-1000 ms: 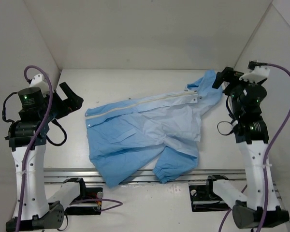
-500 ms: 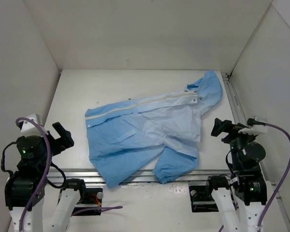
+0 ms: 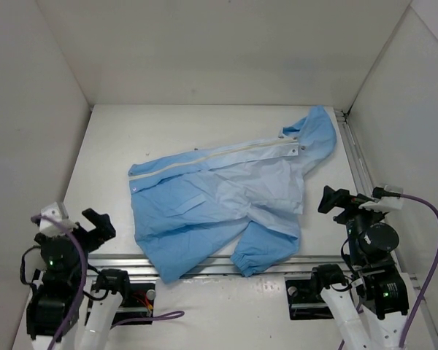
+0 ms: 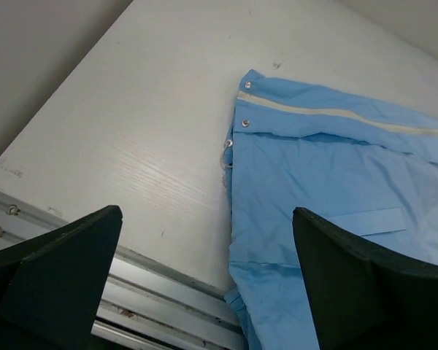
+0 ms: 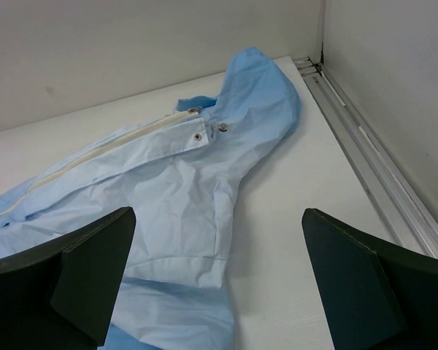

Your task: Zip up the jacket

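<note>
The light blue hooded jacket (image 3: 219,200) lies flat on the white table, hood (image 3: 317,131) at the far right. Its pale placket (image 3: 219,155) with snaps runs along its far edge, and a sleeve cuff (image 3: 259,257) lies at the near edge. My left gripper (image 3: 95,226) is open and empty, high at the near left, apart from the jacket. My right gripper (image 3: 336,200) is open and empty at the near right, beside the jacket's right edge. The left wrist view shows the jacket's hem corner (image 4: 336,182) between my open left gripper (image 4: 212,292). The right wrist view shows the hood and body (image 5: 190,182) beyond my open right gripper (image 5: 219,292).
An aluminium rail (image 3: 204,264) runs along the table's near edge, under the jacket's lower part, and shows in the left wrist view (image 4: 131,299). Another rail (image 3: 358,168) runs along the right wall and shows in the right wrist view (image 5: 365,146). White walls enclose the left, back and right sides.
Both arms have dropped from raised positions beside the jacket down toward the near edge. The jacket has not moved.
</note>
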Tool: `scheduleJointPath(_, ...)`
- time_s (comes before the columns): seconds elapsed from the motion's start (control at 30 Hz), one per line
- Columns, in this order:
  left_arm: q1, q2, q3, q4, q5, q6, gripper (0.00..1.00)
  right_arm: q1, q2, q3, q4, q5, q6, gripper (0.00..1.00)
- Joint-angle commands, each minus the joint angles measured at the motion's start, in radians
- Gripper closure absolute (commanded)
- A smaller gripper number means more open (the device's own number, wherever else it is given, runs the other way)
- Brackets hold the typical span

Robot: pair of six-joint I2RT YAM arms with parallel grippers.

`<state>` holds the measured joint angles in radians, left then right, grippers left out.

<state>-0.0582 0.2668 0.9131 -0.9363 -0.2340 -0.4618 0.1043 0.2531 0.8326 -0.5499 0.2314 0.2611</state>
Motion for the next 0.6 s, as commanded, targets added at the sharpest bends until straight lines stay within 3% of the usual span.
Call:
scheduleJointPath(0.0, -0.015, -0.161, -0.036, 0.126, -0.022, -0.032, 0.00, 0.031, 0.012, 0.002, 0.045, 0.052, 0.007, 0.02)
scheduleJointPath(0.13, -0.015, -0.290, -0.057, 0.126, -0.070, -0.051, 0.00, 0.057, 0.012, 0.002, 0.045, 0.054, 0.009, 0.02)
scheduleJointPath(0.4, 0.003, -0.161, -0.056, 0.143, -0.030, -0.029, 0.00, 0.071, 0.006, 0.003, 0.045, 0.059, 0.012, 0.02)
scheduleJointPath(0.57, 0.012, -0.161, -0.059, 0.152, -0.021, -0.021, 0.00, 0.075, 0.002, 0.005, 0.045, 0.048, 0.012, 0.02)
